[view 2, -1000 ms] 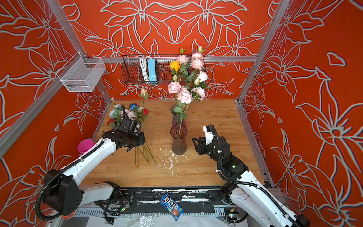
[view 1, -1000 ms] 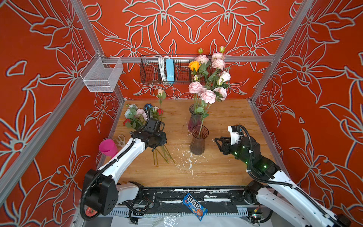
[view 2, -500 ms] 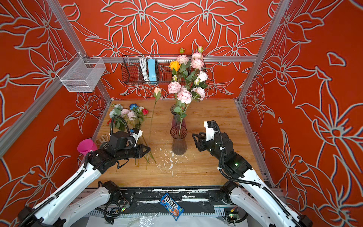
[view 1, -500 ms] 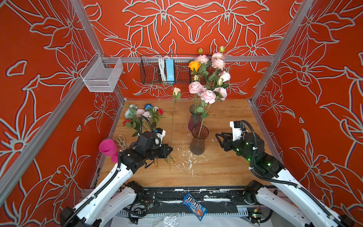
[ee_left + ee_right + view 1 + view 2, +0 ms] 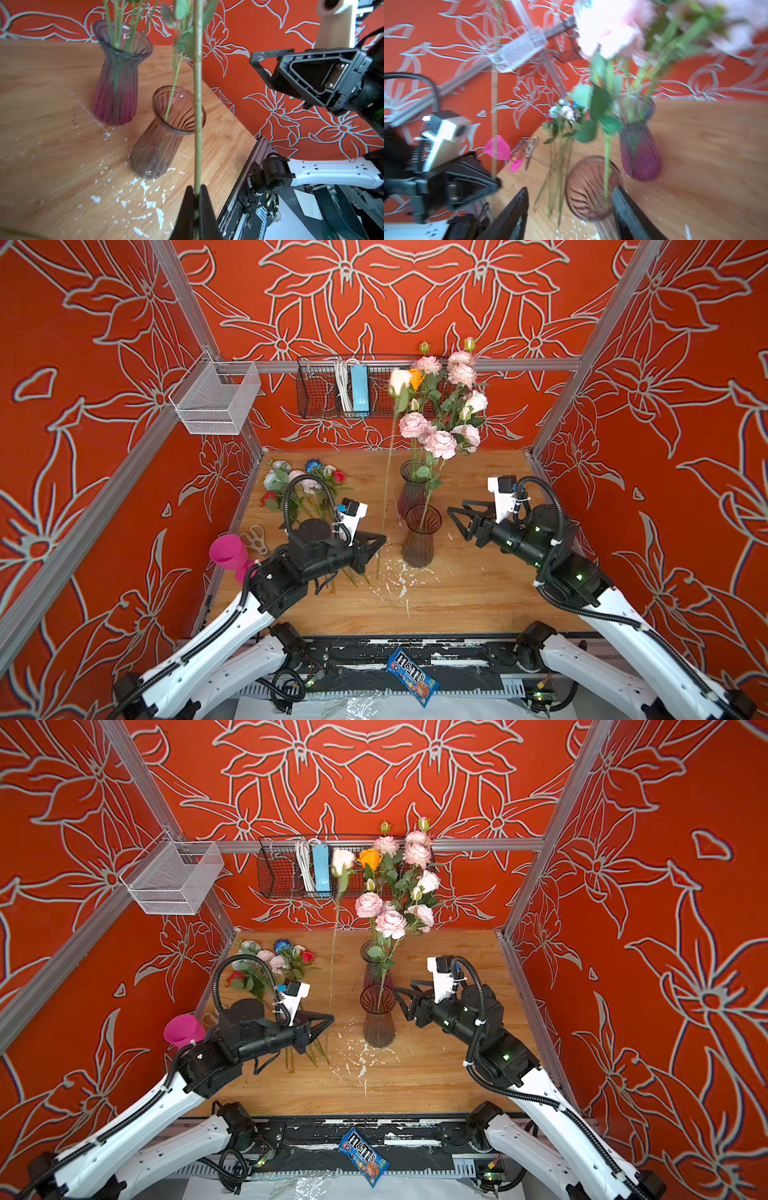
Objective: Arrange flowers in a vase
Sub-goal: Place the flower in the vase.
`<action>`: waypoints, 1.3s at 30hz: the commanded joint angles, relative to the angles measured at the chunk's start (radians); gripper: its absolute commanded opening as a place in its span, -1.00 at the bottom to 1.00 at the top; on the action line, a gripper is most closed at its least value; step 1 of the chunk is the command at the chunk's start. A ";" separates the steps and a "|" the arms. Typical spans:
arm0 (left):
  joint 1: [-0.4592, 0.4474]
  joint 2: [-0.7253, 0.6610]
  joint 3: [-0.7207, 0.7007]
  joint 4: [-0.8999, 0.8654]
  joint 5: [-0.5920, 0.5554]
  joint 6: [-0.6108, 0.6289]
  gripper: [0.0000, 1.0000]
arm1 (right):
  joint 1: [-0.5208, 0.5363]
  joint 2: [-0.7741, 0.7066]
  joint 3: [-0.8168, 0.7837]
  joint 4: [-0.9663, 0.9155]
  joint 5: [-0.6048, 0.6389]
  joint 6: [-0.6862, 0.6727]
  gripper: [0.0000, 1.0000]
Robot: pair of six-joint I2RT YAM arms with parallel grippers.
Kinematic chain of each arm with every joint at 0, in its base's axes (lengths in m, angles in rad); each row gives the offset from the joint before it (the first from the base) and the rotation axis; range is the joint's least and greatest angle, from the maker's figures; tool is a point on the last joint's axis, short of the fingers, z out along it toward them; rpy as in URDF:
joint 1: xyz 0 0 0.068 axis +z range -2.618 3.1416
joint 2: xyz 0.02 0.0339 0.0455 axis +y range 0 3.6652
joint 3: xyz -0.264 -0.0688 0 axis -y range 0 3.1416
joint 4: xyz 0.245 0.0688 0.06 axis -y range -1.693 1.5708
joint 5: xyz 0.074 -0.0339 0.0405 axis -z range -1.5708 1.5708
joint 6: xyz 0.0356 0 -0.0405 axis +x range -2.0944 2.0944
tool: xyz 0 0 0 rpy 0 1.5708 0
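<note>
My left gripper (image 5: 382, 537) (image 5: 196, 189) is shut on the lower stem (image 5: 197, 104) of a white rose (image 5: 400, 379) (image 5: 343, 861), which stands upright just left of the near brownish ribbed vase (image 5: 419, 543) (image 5: 162, 141). That vase holds one pink-flowered stem. Behind it, the purple vase (image 5: 410, 493) (image 5: 116, 87) holds several pink, white and orange flowers (image 5: 440, 443). My right gripper (image 5: 456, 507) (image 5: 571, 191) hangs open to the right of the near vase, well above its rim and holding nothing. More flowers (image 5: 299, 486) lie in a pile at the back left.
A pink goblet (image 5: 226, 551) and scissors (image 5: 255, 536) sit at the table's left edge. A black wire basket (image 5: 316, 385) and a white mesh basket (image 5: 216, 400) hang on the walls. White flecks (image 5: 395, 580) litter the wood. An M&M's bag (image 5: 411, 676) lies in front.
My left arm has pulled back from the flower pile, raising the white rose upright and carrying it towards the near vase. My right gripper has opened wider.
</note>
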 commanded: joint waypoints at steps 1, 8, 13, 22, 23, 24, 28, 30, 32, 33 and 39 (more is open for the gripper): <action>-0.079 0.077 0.086 0.071 -0.058 0.118 -1.00 | 0.005 0.037 0.085 0.086 -0.174 0.019 0.35; -0.170 0.206 0.167 0.085 -0.080 0.157 -1.00 | 0.006 0.104 0.167 0.121 -0.188 0.066 0.33; -0.203 0.232 0.182 0.088 -0.092 0.166 -1.00 | 0.006 0.149 0.201 0.127 -0.201 0.080 0.14; -0.214 0.242 0.172 0.094 -0.120 0.164 -1.00 | 0.006 0.165 0.189 0.172 -0.190 0.118 -0.86; -0.214 0.244 0.170 0.094 -0.130 0.162 -1.00 | 0.006 0.161 0.179 0.186 -0.190 0.125 -0.91; -0.214 0.246 0.170 0.094 -0.141 0.158 -0.94 | 0.007 0.158 0.172 0.198 -0.188 0.129 -0.96; -0.214 0.248 0.158 0.098 -0.174 0.139 0.18 | 0.005 0.148 0.170 0.181 -0.161 0.109 -1.00; -0.214 0.228 0.136 0.094 -0.218 0.135 0.40 | 0.006 0.142 0.179 0.162 -0.133 0.083 -1.00; -0.214 0.191 0.101 0.085 -0.293 0.110 0.48 | 0.006 0.140 0.211 0.111 -0.089 0.037 -1.00; -0.215 0.165 0.072 0.094 -0.349 0.088 0.50 | 0.006 0.142 0.238 0.085 -0.066 0.006 -1.00; -0.214 -0.079 -0.147 0.128 -0.667 -0.079 0.62 | 0.006 0.158 0.381 -0.017 0.153 -0.152 -1.00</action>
